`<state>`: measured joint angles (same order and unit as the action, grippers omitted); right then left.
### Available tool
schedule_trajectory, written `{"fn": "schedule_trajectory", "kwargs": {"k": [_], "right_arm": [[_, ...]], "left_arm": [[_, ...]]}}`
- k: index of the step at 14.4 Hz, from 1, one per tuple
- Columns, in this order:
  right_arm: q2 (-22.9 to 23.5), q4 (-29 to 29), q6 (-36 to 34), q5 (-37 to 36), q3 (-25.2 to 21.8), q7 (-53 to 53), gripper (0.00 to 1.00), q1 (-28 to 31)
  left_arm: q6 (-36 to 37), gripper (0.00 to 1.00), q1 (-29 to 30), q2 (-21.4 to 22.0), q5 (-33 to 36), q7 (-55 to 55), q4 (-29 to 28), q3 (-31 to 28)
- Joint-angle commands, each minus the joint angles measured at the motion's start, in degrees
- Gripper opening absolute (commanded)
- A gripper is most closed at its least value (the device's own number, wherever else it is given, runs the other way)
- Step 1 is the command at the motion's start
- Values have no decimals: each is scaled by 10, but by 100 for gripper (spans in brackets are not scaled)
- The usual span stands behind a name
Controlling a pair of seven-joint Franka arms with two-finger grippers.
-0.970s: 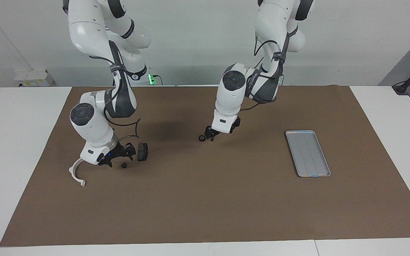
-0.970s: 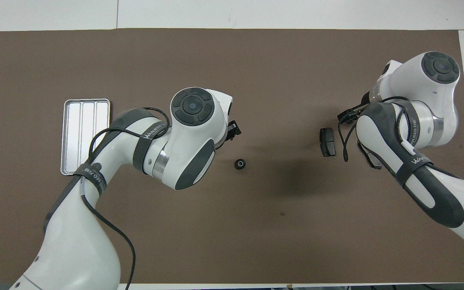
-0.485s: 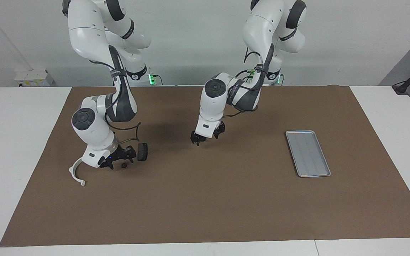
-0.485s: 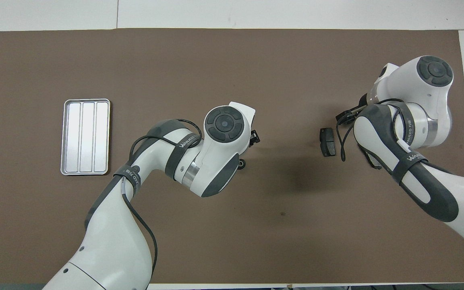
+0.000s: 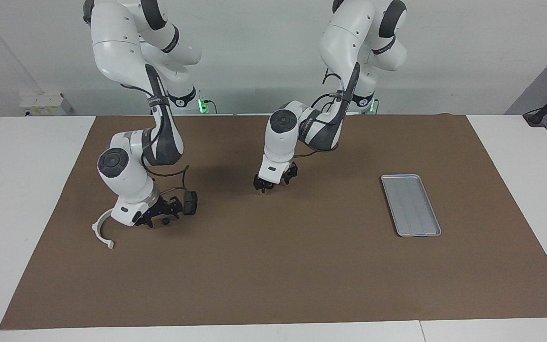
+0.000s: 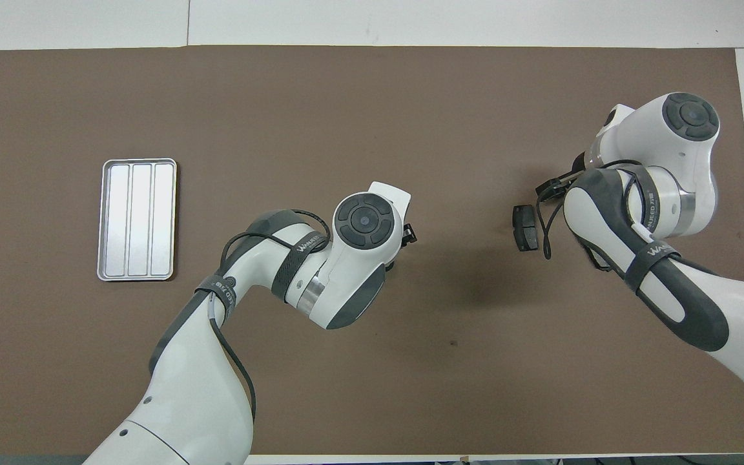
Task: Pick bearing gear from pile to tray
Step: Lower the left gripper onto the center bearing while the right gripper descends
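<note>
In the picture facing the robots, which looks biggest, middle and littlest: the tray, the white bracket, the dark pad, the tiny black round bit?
1. Tray
2. White bracket
3. Dark pad, partly hidden by the right hand, so it is unsure
4. Black round bit

The silver tray [image 5: 411,204] lies flat near the left arm's end of the table. The pile's white bracket [image 5: 101,231], dark plate [image 5: 190,203] and tiny black piece [image 5: 165,221] sit scattered toward the right arm's end.

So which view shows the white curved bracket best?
The facing view: the white curved bracket lies in plain sight on the mat beside the right gripper, toward the right arm's end of the table. In the overhead view the right arm covers it completely.
</note>
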<state>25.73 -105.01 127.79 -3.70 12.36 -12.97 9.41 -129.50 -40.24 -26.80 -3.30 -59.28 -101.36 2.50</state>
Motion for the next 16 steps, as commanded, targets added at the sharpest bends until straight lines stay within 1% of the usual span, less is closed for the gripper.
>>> {"fn": "schedule_trajectory", "kwargs": {"k": [1, 3, 5, 6, 7, 9, 11, 12, 13, 15, 16], "right_arm": [[5, -5, 15, -14, 7, -9, 82, 10], [5, -5, 15, -14, 7, -9, 77, 10], [6, -5, 15, -14, 7, -9, 65, 8], [6, -5, 15, -14, 7, -9, 58, 7], [6, -5, 15, -14, 7, -9, 51, 6], [8, -4, 15, -21, 7, -7, 28, 5], [8, -2, 14, -26, 7, -7, 9, 5], [7, 1, 12, -26, 7, -7, 3, 4], [6, 2, 6, -26, 7, -6, 0, 3], [-2, 15, -16, -26, 7, -2, 0, -1], [-9, 32, -49, -25, 8, 5, 0, -6]], "left_arm": [[-30, 100, -9, 14, 1, -21, -23, -7], [-26, 100, -29, 14, 1, -35, -22, -8], [-23, 100, -30, 14, 1, -35, -22, -9], [-8, 100, -32, 14, 2, -36, -22, -9], [6, 100, -32, 16, 2, -36, -22, -10], [9, 100, -32, 16, 3, -36, -23, -10], [6, 100, -32, 16, 2, -36, -27, -10], [1, 100, -31, 16, 2, -35, -27, -10], [0, 100, -31, 16, 2, -36, -28, -10], [-1, 98, -31, 17, 2, -36, -32, -11], [-3, 93, -31, 17, 2, -36, -33, -11]]}}
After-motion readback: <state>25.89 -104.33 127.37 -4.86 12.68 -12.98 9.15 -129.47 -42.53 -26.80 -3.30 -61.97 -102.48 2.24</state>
